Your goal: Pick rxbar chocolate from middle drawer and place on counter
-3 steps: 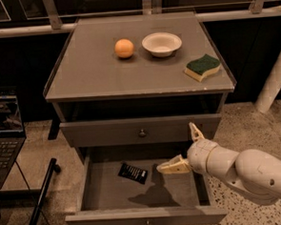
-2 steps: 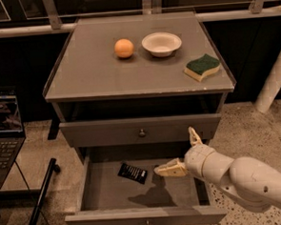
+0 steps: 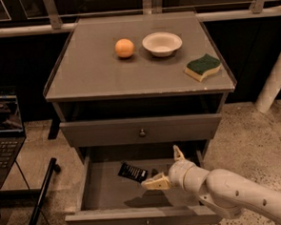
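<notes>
The rxbar chocolate (image 3: 132,172), a flat black wrapper with white print, lies on the floor of the middle drawer (image 3: 109,220), which is pulled open below a closed identical drawer. My gripper (image 3: 163,168) is open over the drawer, just right of the bar, one finger pointing left towards it and the other pointing up. It holds nothing. The white arm reaches in from the lower right. The counter (image 3: 95,69) is the cabinet's grey top.
On the counter stand an orange (image 3: 124,48), a white bowl (image 3: 162,43) and a green-and-yellow sponge (image 3: 202,67). A laptop (image 3: 3,137) sits at the left, with a black stand leg (image 3: 40,197) on the floor. A white post (image 3: 274,77) rises at right.
My gripper has moved left inside the open drawer, closer to the black bar. The bar and the things on the counter have not moved.
</notes>
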{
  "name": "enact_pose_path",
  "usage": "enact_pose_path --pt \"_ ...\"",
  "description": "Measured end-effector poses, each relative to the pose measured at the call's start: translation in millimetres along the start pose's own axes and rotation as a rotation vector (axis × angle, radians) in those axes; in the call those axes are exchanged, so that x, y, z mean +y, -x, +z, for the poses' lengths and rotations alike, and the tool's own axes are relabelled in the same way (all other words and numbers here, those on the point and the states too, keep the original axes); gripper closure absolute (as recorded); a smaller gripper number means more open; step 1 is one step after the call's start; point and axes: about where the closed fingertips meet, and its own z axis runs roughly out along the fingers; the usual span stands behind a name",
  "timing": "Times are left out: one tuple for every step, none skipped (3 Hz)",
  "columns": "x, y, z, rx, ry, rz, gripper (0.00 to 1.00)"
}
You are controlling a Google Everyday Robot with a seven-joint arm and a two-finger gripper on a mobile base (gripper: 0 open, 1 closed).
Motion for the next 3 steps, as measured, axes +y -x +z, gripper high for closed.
enact_pose_path --pt "19 -24 29 0.055 0.071 -0.008 0.0" --pt "19 -24 29 0.055 0.071 -0.008 0.0" --pt "17 -41 37 0.078 0.052 0.02 0.0"
